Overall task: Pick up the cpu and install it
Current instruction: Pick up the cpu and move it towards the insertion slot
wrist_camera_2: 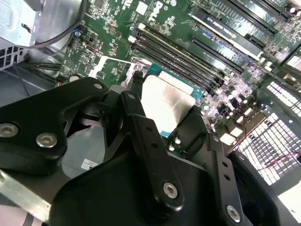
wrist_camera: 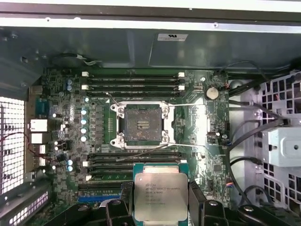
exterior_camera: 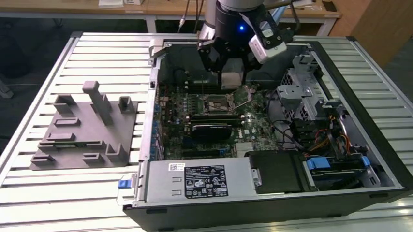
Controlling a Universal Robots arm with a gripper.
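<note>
You have the exterior view high above, at some distance, looking down on the whole open computer case. The first wrist view faces straight down on the motherboard, near. The second wrist view looks slantwise along the gripper, very near. Both wrist views share the cpu and the memory slots.

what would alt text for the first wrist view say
The gripper holds the cpu by its edges above a computer's motherboard. The empty socket lies near the board's middle, apart from the cpu.
</note>
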